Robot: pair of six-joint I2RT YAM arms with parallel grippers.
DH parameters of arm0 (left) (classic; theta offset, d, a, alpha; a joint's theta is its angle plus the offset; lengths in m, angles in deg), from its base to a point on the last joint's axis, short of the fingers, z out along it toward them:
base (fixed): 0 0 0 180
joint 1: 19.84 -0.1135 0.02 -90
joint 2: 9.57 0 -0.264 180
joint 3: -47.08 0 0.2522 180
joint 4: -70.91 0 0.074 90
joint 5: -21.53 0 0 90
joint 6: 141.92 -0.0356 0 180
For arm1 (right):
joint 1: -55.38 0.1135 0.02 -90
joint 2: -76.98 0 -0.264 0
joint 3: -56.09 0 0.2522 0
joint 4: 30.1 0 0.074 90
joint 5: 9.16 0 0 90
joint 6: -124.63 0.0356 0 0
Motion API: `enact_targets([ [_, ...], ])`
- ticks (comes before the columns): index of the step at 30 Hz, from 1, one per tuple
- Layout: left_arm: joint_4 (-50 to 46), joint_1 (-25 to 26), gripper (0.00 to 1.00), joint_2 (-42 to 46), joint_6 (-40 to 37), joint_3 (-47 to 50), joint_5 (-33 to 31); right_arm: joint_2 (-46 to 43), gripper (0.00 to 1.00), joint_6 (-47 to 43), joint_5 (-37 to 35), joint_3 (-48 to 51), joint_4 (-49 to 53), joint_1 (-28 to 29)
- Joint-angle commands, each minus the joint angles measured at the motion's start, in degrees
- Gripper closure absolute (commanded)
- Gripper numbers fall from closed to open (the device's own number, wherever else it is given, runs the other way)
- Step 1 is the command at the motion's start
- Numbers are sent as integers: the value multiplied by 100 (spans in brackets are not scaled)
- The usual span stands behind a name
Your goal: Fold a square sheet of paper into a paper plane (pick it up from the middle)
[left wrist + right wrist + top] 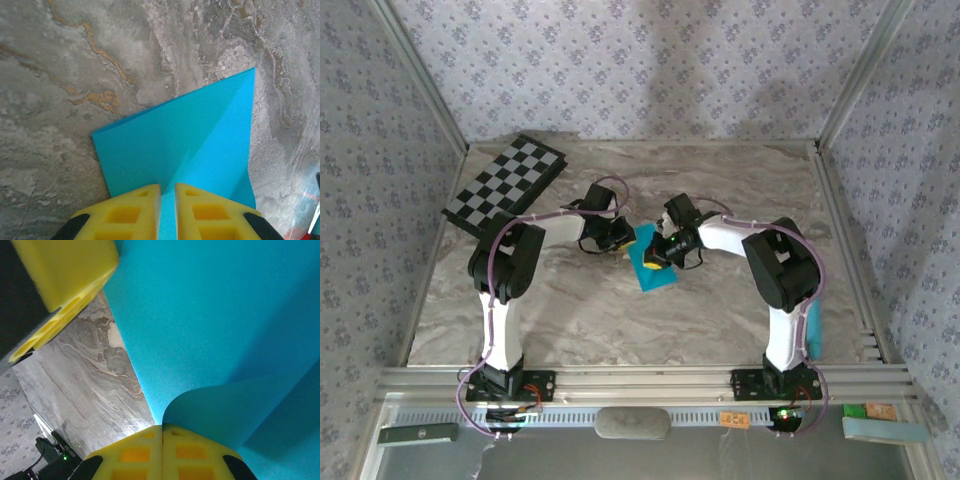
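Pinching the square sheet of paper (190, 135) at the middle of the tabletop (75, 60), the left end effector (167, 187) and right end effector (162, 427) both clamp its edges, with seemingly just one fold begun and most folds left.

Built alike: left arm (505, 262) and right arm (782, 268) clad in white shells along the long links, with chunky black housings at the joints. Bolted to black base plates at the near edge, with red wiring at the left base and a small green light (783, 412) at the right base. Strung with thin lilac cable (492, 300) in loops along each arm. Tipped, at the left gripper (167, 189), with blocky bright yellow fingers (132, 214) moulded with rectangular recesses and backed in black. Same yellow and black at the right gripper (162, 428).
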Motion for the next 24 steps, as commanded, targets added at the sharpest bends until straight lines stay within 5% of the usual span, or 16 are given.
enact_targets([
  [1,-260,12,84,-217,-89,29,10,100,100,60,-62,-119,-59,41],
  [24,-233,24,84,-251,-34,82,17,233,100,122,-163,-118,-257,50],
])
